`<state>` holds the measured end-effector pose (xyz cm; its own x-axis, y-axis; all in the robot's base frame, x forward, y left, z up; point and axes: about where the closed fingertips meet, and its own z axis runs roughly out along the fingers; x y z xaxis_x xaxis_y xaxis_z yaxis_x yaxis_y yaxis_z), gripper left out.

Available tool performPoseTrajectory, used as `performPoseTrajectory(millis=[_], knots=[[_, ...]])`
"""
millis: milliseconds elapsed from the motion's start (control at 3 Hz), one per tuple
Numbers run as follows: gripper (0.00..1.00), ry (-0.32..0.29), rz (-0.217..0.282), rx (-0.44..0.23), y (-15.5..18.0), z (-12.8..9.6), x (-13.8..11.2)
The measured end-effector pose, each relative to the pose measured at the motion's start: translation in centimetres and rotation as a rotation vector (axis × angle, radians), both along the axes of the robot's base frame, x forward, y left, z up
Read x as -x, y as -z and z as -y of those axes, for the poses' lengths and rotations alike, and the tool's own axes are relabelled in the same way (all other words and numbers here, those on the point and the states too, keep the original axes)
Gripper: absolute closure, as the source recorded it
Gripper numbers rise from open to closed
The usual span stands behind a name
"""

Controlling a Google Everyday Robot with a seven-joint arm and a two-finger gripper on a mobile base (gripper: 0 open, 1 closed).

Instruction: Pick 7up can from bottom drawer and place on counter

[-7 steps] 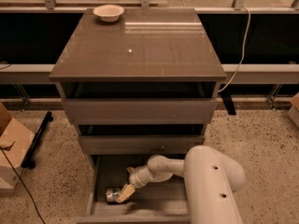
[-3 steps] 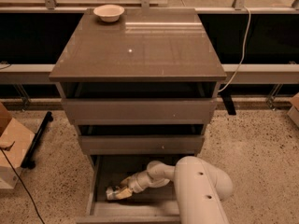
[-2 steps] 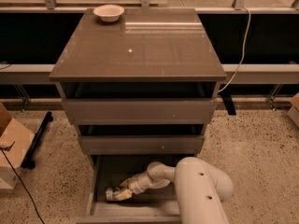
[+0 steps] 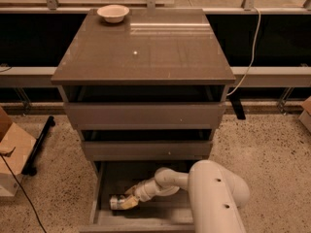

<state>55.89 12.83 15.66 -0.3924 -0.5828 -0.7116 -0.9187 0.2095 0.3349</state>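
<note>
Open bottom drawer (image 4: 138, 223) at six o'clock, can (image 4: 115, 202) on its side inside, pincer (image 4: 129, 201) at its three o'clock end, grip impossible to tell, bowl (image 4: 113, 12) at eleven o'clock on tabletop (image 4: 146, 52)

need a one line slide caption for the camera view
Arm reaches into the open bottom drawer, gripper at the 7up can lying inside; a bowl sits on the counter.

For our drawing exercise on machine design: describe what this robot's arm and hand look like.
The arm is glossy white: a thick rounded shell with small dark dots, narrowing through rounded joints. Its hand, inside the lowest grey-brown drawer, looks pale yellowish. No cables show on it.
</note>
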Motion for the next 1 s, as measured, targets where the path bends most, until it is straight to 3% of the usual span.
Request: performPoseTrajectory(millis=[333, 1000], knots=[[1.00, -0.030, 0.000, -0.060, -3.1, 1.1, 0.0], [1.00, -0.166, 0.051, -0.217, -13.4, 5.0, 4.1]])
